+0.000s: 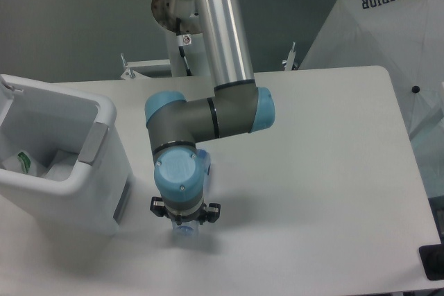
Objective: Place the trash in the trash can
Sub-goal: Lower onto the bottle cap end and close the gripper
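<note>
Beneath gripper: bottle directly under wrist; gripper state indiscernible.

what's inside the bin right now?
In the white bin, a crumpled white wrapper with green print lies at the bottom. The near wall hides part of the floor, so anything else there can't be seen. No bottle shows inside.

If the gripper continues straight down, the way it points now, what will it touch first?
Probably the clear bottle, which shows just below the gripper, with the table under it. The wrist hides the fingers, so contact cannot be judged.
</note>
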